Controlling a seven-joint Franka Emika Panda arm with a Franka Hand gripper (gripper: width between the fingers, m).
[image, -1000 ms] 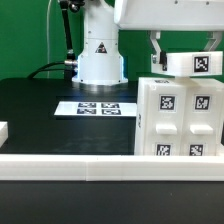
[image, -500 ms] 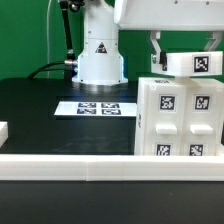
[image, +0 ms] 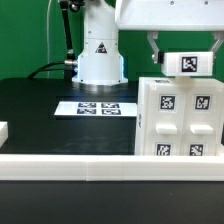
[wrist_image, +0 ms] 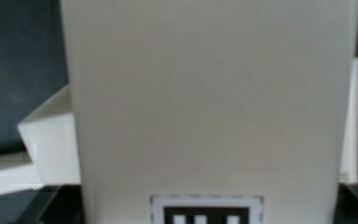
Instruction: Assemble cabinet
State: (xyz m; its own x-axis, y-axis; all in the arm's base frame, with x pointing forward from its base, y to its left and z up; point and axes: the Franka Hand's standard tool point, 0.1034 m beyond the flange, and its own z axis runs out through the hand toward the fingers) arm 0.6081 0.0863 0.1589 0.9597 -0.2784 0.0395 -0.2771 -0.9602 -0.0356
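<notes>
Gripper (image: 186,50) is pinching one small white tagged block (image: 189,63) | one cabinet (image: 180,118) is sitting directly below it, showing four tags | one marker board (image: 97,107) is lying well aside

The arm's white base (image: 99,55), marked with a triangle sticker, stands behind the marker board (image: 97,107). The wrist housing hangs above the cabinet (image: 180,118), with the tool (image: 186,55) pointing straight down just over the cabinet's top, its grey fingers (image: 155,48) closed around a small white tagged block (image: 191,63).
</notes>
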